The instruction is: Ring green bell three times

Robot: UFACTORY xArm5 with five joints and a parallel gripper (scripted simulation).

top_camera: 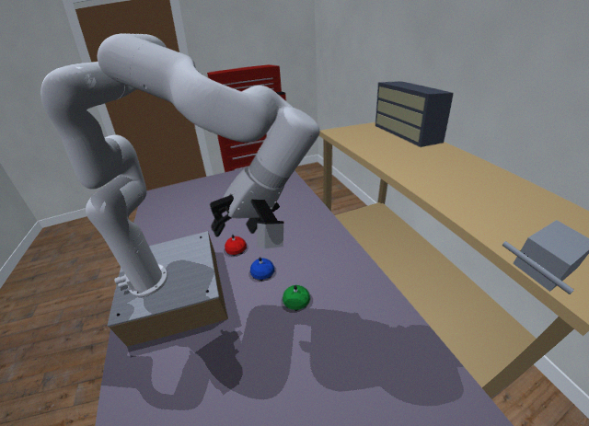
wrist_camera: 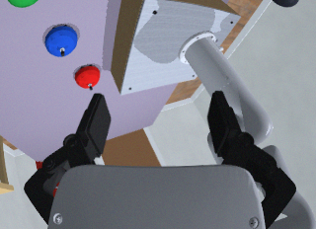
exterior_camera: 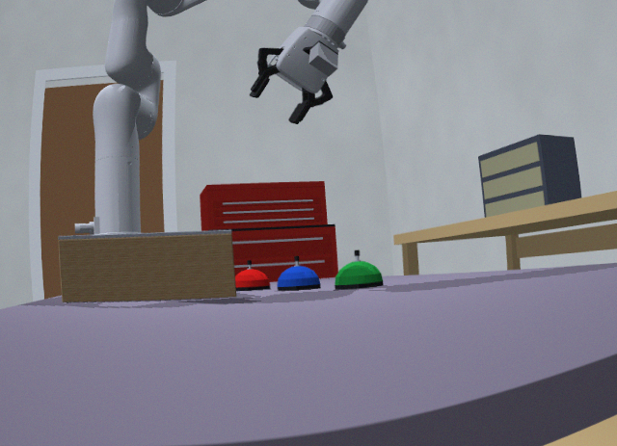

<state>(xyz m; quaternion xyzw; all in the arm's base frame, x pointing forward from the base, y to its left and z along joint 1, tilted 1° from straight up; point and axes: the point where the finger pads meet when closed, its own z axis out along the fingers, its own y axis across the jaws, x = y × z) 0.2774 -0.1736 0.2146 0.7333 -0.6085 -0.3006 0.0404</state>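
Three dome bells stand in a row on the purple table (top_camera: pixel 380 316): a red bell (top_camera: pixel 235 245) (exterior_camera: pixel 252 278) (wrist_camera: pixel 87 75), a blue bell (top_camera: pixel 261 268) (exterior_camera: pixel 298 277) (wrist_camera: pixel 61 39) and the green bell (top_camera: pixel 296 296) (exterior_camera: pixel 358 274). Each has a small dark button on top, standing up. My gripper (top_camera: pixel 240 225) (exterior_camera: pixel 277 104) (wrist_camera: pixel 158 105) is open and empty. It hangs high in the air above the red bell's end of the row, tilted, well away from the green bell.
The arm's wood-sided base box (top_camera: pixel 166 288) (exterior_camera: pixel 144 264) (wrist_camera: pixel 158 38) stands on the table beside the red bell. A wooden workbench (top_camera: pixel 452 184) with a drawer unit (top_camera: pixel 412 111) and a grey box (top_camera: pixel 551 255) is to the right. A red tool chest (exterior_camera: pixel 269 223) stands behind.
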